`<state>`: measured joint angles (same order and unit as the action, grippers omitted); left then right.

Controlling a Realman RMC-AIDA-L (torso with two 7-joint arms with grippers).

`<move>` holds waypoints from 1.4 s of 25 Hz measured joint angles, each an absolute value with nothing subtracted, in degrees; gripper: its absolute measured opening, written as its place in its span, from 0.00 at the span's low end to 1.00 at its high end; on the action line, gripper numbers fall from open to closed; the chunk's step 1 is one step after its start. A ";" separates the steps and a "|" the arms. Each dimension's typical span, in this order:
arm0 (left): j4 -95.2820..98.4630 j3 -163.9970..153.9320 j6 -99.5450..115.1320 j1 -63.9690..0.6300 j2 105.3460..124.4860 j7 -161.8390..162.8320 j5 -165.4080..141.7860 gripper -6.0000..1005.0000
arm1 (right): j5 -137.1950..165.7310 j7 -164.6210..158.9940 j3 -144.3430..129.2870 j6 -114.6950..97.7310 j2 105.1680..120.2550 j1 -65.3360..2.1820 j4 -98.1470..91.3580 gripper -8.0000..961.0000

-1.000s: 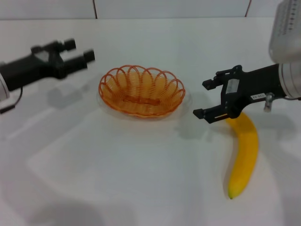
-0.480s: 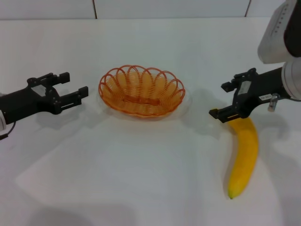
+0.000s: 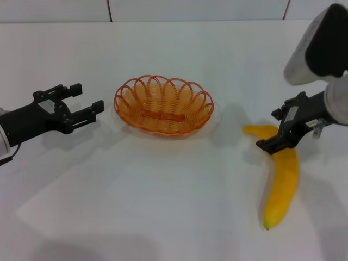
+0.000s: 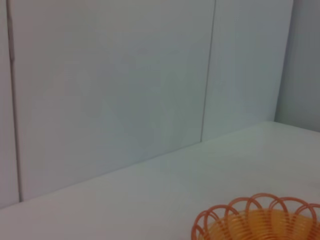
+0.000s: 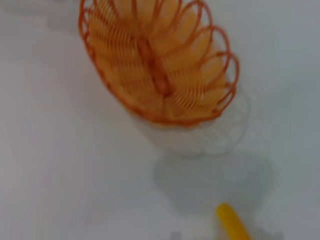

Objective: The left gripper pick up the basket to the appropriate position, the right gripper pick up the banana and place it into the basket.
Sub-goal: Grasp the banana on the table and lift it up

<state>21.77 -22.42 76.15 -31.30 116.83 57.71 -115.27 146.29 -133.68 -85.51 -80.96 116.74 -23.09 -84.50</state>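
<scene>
Black labelled right gripper (image 3: 278, 129) spread over long yellow banana (image 3: 282, 182), hiding its upper bend.
Black left gripper (image 3: 86, 102) spread at orange wire basket's (image 3: 163, 104) 9 o'clock, apart.

The right hand (image 3: 278, 129) covers the banana's (image 3: 283, 179) upper curve, perhaps touching it.

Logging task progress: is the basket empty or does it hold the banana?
Empty. The basket shows only its bare wire floor; the banana lies on the table off to its right, under the right gripper.

Left gripper (image 3: 81, 103) black with a pale patch; right gripper (image 3: 276, 128) black, white-labelled, white arm.
</scene>
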 joint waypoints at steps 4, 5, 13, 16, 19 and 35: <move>21.70 -22.41 76.11 -31.29 116.81 57.67 -114.96 0.75 | 150.10 -137.26 -89.35 -81.83 116.72 -23.55 -85.98 0.78; 21.68 -22.41 76.11 -31.28 116.81 57.66 -114.90 0.75 | 151.00 -138.08 -90.08 -81.85 116.72 -23.64 -86.33 0.78; 21.53 -22.41 76.11 -31.50 116.81 57.62 -114.86 0.75 | 152.20 -139.38 -91.13 -81.94 116.72 -25.34 -84.54 0.77; 21.51 -22.41 76.11 -31.57 116.81 57.61 -114.87 0.75 | 152.26 -139.61 -91.31 -82.39 116.72 -26.23 -82.82 0.76; 21.52 -22.41 76.11 -31.67 116.80 57.59 -114.86 0.75 | 153.02 -139.64 -91.34 -82.51 116.72 -27.03 -81.53 0.76; 21.44 -22.41 76.11 -32.08 116.90 57.56 -114.85 0.75 | 153.69 -139.83 -91.50 -81.82 116.72 -29.51 -76.50 0.73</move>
<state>21.44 -22.41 76.11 -32.08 116.90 57.56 -114.85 153.69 -139.84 -91.50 -81.82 116.72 -29.51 -76.50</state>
